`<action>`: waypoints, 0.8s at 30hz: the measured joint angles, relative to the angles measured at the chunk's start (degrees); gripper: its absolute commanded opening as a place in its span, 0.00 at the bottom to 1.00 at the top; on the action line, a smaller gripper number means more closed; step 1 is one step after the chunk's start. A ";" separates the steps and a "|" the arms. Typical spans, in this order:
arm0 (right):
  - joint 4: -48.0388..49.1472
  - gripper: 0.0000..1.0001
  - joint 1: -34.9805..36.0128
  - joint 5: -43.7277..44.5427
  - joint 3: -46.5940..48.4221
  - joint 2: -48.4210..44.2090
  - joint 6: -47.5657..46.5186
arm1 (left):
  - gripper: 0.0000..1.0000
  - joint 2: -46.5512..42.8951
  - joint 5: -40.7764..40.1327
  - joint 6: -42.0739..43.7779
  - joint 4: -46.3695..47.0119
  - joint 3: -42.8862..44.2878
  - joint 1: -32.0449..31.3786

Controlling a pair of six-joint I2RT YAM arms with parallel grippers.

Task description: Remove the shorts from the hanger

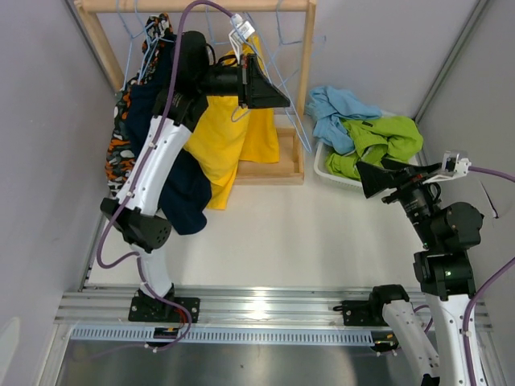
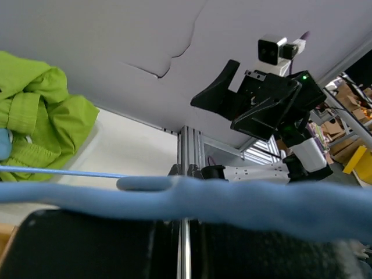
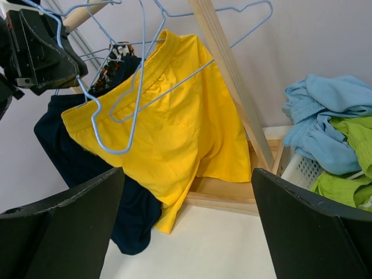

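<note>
Left pincer (image 1: pixel 273 95) is closed narrow on the wire of a blue hanger (image 2: pixel 232 200), which lies blurred across its wrist view. Behind this empty hanger the yellow shorts (image 3: pixel 168 128) hang by the waistband, under the wooden rack (image 1: pixel 193 6) at the far edge of the desk (image 1: pixel 282 233). Just beside them, toward the far left corner, hang the navy shorts (image 1: pixel 181 193) and the camouflage shorts (image 1: pixel 121 137). The right pincer (image 3: pixel 186 232) stands wide and holds nothing; it faces the yellow shorts but is well apart from them. Near the far right corner, the light blue shorts (image 1: pixel 338 108) and the lime green shorts (image 1: pixel 382 141) lie heaped in a white basket (image 1: pixel 334 175).

I judge that two pairs are finished and the hanger in hand is empty. The next move probably calls for this hanger to be put aside, before the yellow fabric is pulled off its own wire.
</note>
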 measured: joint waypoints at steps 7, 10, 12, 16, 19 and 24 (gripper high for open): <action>0.59 1.00 0.00 -0.46 -0.66 -0.02 0.00 | 0.00 1.86 4.13 -9.20 11.26 -0.11 3.45; 0.92 0.99 0.00 -1.05 -1.22 0.00 0.07 | 0.00 0.87 4.15 -8.13 9.44 -0.66 5.20; 1.07 1.00 0.00 -1.36 -1.46 0.02 0.24 | 0.00 -0.63 3.82 -6.67 7.39 -2.19 6.36; 2.89 0.99 0.00 -2.01 -2.23 0.02 0.85 | 0.00 -6.01 2.23 -2.75 0.31 -6.29 8.57; 4.26 1.00 0.02 -2.86 -2.69 0.07 1.77 | 0.00 -10.71 0.74 0.37 -6.03 -9.27 8.87; 7.04 0.99 0.35 -4.15 -2.56 1.14 2.56 | 0.00 -16.63 -2.89 6.69 -12.79 -12.07 5.18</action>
